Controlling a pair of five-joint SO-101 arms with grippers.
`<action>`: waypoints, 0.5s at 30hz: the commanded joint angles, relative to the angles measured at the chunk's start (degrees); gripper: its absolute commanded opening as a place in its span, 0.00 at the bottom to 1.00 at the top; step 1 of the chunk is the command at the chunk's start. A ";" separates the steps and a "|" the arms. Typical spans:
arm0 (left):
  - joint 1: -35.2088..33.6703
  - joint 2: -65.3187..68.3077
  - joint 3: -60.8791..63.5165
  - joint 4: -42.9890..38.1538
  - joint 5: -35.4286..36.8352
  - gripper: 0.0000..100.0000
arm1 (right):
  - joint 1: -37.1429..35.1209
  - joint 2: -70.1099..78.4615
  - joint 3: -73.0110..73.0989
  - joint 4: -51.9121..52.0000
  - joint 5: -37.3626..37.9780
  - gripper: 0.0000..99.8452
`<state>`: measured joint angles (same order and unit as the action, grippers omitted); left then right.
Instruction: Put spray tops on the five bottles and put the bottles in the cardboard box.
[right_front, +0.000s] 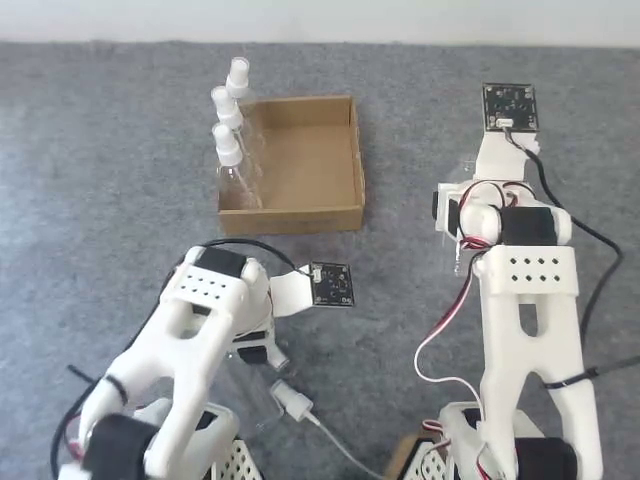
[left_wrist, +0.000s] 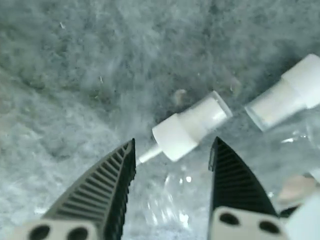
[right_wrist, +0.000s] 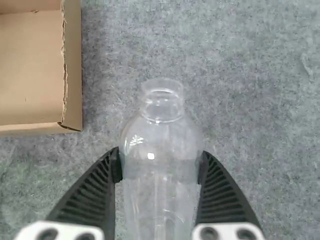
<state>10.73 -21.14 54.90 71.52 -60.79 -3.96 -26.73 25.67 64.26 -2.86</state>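
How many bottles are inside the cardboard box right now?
3. They stand in a row along the cardboard box's left wall, each with a spray top: far bottle, middle bottle, near bottle. None seems hidden. An uncapped bottle sits outside, in the right gripper.

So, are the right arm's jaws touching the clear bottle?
Touching. The right wrist view shows both jaws pressed against the sides of the bottle.

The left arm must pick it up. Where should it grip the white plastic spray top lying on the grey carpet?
Probably across the wide collar of the white spray top, from above: it lies on its side, tube trailing, between the open jaws of the left gripper.
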 joint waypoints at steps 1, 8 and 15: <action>0.44 3.78 -0.84 -3.43 -0.62 0.21 | 0.31 -2.24 -1.23 -1.27 -0.53 0.04; 0.35 7.56 -0.84 -7.21 -0.26 0.15 | 0.31 -2.24 -1.23 -1.27 -0.26 0.04; -0.26 7.56 -1.19 -7.12 0.79 0.10 | 0.31 -2.24 -1.14 -1.27 -0.26 0.04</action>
<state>10.73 -12.97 54.90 65.19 -61.05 -3.96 -26.73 25.67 64.26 -2.86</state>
